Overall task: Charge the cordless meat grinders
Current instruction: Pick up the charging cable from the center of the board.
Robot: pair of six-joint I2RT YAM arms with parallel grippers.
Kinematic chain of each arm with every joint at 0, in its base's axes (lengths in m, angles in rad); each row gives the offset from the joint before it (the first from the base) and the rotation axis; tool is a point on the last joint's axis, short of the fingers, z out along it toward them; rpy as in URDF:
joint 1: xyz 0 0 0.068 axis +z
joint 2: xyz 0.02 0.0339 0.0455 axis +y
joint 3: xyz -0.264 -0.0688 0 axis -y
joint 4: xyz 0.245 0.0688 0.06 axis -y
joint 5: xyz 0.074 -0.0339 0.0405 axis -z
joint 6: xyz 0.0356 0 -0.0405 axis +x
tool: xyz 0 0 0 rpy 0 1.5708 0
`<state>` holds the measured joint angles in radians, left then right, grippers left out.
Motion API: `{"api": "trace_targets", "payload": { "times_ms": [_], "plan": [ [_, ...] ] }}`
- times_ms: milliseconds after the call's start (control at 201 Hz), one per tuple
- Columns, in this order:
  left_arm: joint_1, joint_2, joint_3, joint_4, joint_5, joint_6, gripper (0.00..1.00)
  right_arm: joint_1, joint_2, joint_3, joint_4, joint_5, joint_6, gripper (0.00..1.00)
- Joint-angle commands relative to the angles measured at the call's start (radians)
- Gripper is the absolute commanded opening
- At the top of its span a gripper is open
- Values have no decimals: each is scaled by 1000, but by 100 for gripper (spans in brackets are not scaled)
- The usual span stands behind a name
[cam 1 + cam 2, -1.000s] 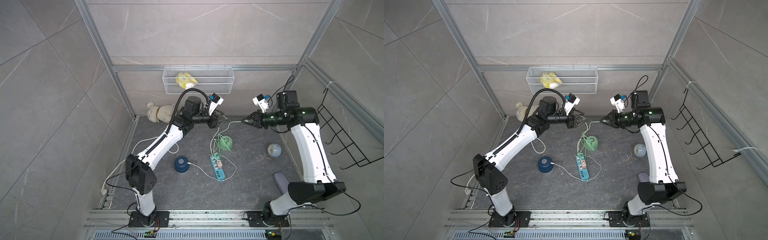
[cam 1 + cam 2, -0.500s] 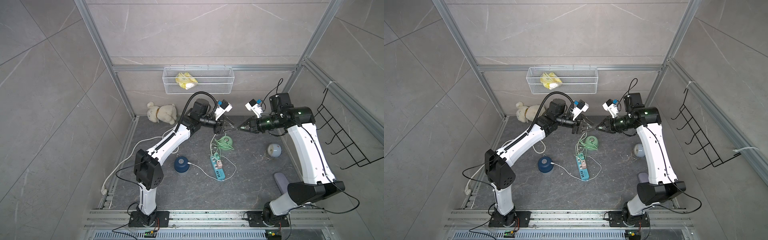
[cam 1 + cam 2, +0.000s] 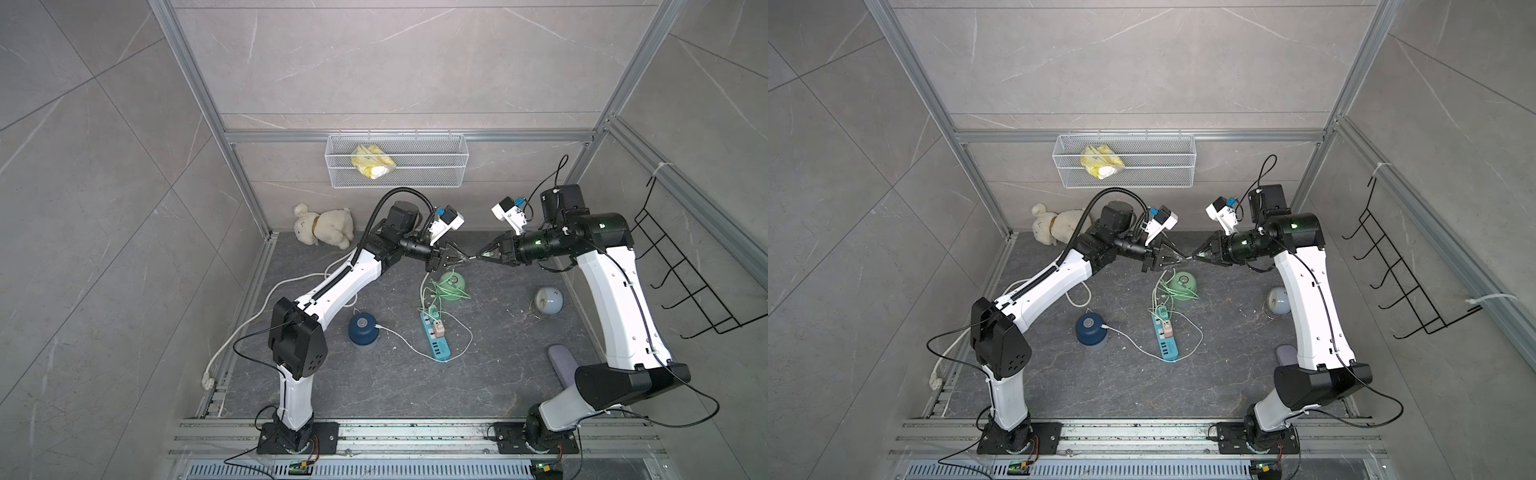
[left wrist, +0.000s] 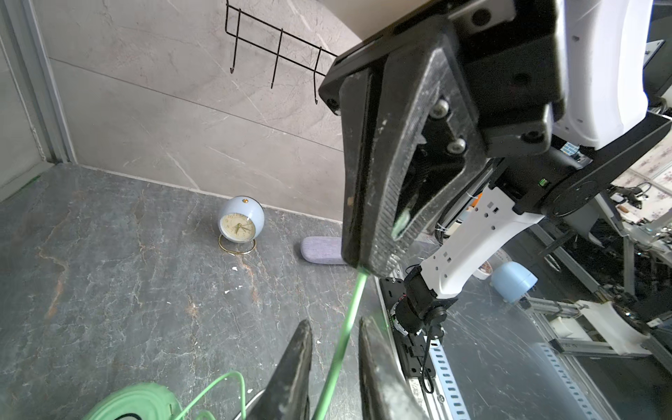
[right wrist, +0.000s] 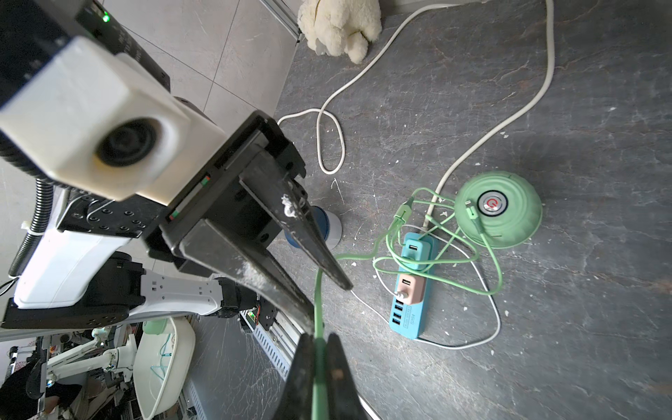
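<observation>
Above the green grinder (image 3: 453, 282), the right claw (image 3: 481, 257) is pinching the green cable (image 5: 487, 254) tight between closed fingers; the left claw (image 3: 464, 260) is facing it tip to tip, its fingers standing slightly apart around the same cable. The green grinder is sitting on the surface (image 3: 374, 386) just behind the blue power strip (image 3: 437, 343); the navy grinder (image 3: 363, 328) is standing nearer the left arm, a white cable (image 3: 397, 337) reaching its side.

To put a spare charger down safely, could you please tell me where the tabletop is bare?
Bare: the wide front strip between the navy grinder, power strip and base rail; also the patch between power strip and clock. Crowded: around the mint grinder, with looped green cable and the left claw and right claw above.
</observation>
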<state>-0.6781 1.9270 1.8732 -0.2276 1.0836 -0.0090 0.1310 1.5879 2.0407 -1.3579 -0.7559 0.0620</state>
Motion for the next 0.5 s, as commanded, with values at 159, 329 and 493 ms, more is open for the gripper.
{"api": "trace_targets", "payload": {
  "times_ms": [159, 329, 493],
  "plan": [
    [6, -8, 8, 28, 58, -4, 0, 13, 11, 37, -8, -22, -6, 0],
    [-7, -65, -110, 214, -193, -116, 0, 14, -50, 43, 137, 57, 118, 58],
    [-65, -116, -238, 435, -560, -300, 0, 13, -210, -203, 472, 157, 351, 75]
  ]
}}
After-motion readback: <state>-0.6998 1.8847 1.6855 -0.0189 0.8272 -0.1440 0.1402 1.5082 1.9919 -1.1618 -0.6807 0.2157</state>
